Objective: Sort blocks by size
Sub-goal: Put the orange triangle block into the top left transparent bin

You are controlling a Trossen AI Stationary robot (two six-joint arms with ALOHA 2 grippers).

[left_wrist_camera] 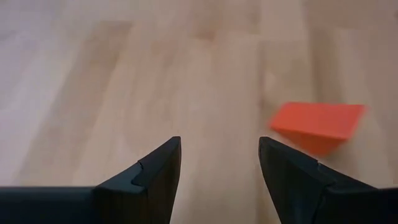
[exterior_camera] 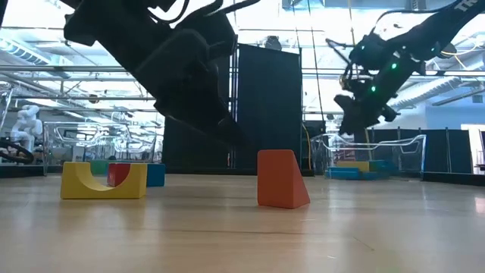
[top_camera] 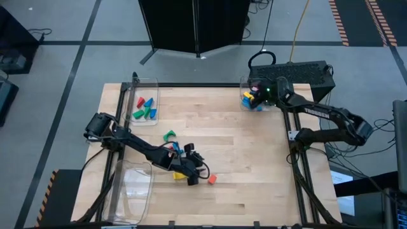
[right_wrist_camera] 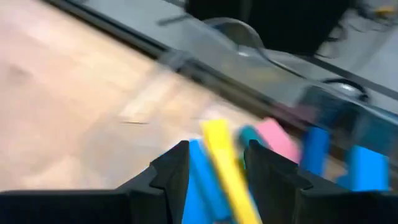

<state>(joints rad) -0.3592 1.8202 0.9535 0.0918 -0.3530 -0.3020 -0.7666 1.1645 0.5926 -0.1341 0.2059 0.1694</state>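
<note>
Risk: left gripper [left_wrist_camera: 219,163], jaws apart and empty, sits offset from the orange wedge block [left_wrist_camera: 318,126]; closing could knock it. Right gripper [top_camera: 259,93] above far bin [top_camera: 245,83]; grip cannot be told.

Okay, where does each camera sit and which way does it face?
High: overhead, straight down on table and both arms.
Low: at tabletop height, looking across; arms hang from above.
Left wrist: past the open left gripper at the orange block, also seen in low and high.
Right wrist: past the right gripper over binned blocks.
</note>
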